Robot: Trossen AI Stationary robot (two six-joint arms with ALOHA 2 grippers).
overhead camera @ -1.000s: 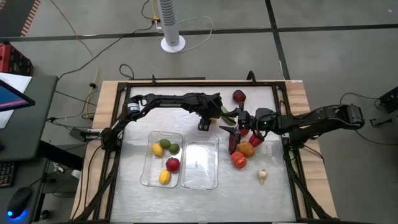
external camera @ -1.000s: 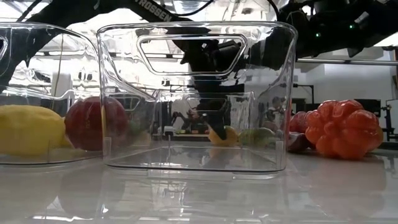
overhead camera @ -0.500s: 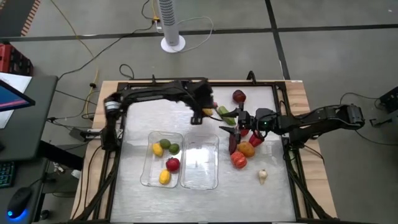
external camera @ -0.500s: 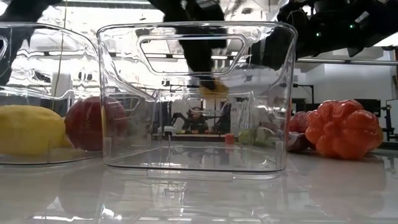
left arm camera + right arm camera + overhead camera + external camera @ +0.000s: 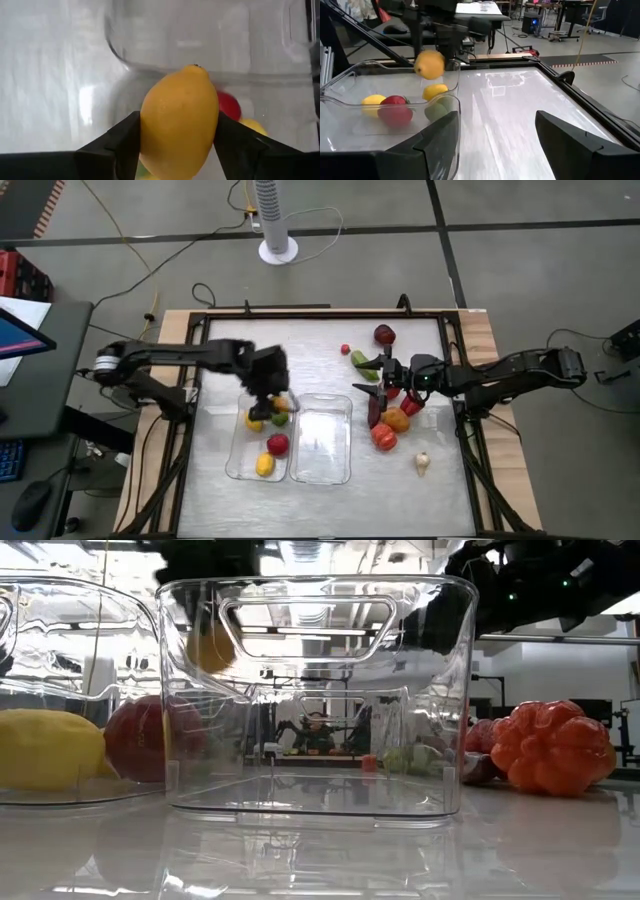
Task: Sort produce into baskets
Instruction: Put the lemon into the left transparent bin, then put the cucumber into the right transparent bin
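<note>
A robotics lab: grey concrete floor (image 5: 520, 200) strewn with cables (image 5: 130, 250); desks (image 5: 480, 7) with computers to the left of the framed table (image 5: 480, 325).

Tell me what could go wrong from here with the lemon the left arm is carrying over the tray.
The left gripper pinches the smooth yellow lemon by its sides only, so it might slip out early. It hangs near the far rim of the left clear plastic tray, so a drop could fall outside. Released inside, it could knock the green lime or red fruit below.
</note>
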